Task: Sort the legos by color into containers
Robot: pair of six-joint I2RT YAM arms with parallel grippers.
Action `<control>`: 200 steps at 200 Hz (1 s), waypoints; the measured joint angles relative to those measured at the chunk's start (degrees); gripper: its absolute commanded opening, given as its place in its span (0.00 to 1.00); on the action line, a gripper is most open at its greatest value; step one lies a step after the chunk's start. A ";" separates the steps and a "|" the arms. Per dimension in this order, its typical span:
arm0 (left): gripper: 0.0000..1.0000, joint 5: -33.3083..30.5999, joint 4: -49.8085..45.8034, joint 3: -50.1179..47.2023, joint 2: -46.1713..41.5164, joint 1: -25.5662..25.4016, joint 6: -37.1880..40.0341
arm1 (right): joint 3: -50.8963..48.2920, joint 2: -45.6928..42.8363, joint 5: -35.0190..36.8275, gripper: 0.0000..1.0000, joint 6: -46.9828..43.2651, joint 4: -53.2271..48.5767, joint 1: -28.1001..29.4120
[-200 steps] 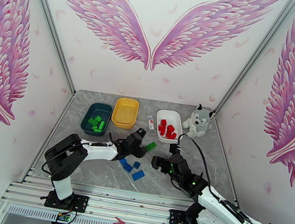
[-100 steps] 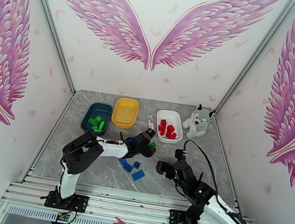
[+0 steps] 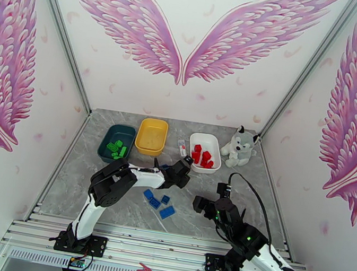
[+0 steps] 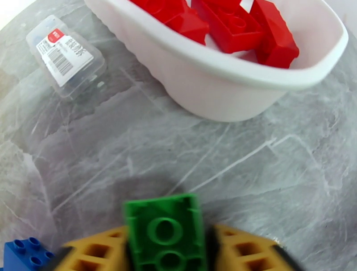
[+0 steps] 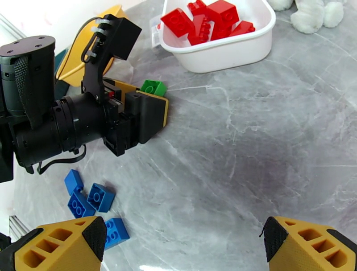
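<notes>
Left gripper point(image 3: 184, 171) reaches to just before the white tray point(image 3: 205, 140) in the top view, while blue bricks point(image 3: 160, 204) lie on the table point(image 3: 260, 199) left of the right gripper point(image 3: 199, 203). From the left wrist, its fingers point(image 4: 98, 252) clamp a green brick point(image 4: 164, 225) near that tray. From the right wrist, the right gripper's jaws stand wide apart, holding nothing.

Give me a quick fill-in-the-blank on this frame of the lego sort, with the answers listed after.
The gripped lego in the left tool is ___.
The piled legos in the white tray are all ___.
The loose legos on the table are all ___.
The right tool stands ___.
Answers: green, red, blue, open.
</notes>
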 measured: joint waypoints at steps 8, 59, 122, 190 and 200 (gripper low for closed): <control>0.28 -0.28 0.02 0.00 0.00 -0.15 0.17 | 0.00 0.13 -0.02 1.00 0.00 0.02 -0.02; 0.25 -0.48 -0.24 -4.46 -4.94 0.00 -0.09 | -0.04 4.35 -1.64 0.97 -0.09 3.19 -0.15; 0.27 -3.48 0.02 -16.79 -22.75 5.73 -1.16 | 0.11 15.72 -6.78 0.93 -0.68 12.70 -0.15; 0.34 -5.18 -4.20 -24.48 -38.47 26.16 -4.81 | 8.07 34.77 -10.78 0.90 -1.84 23.34 4.00; 0.35 -5.09 -4.94 -24.39 -39.36 28.59 -4.85 | 10.05 37.70 -11.19 0.89 -2.05 24.48 4.76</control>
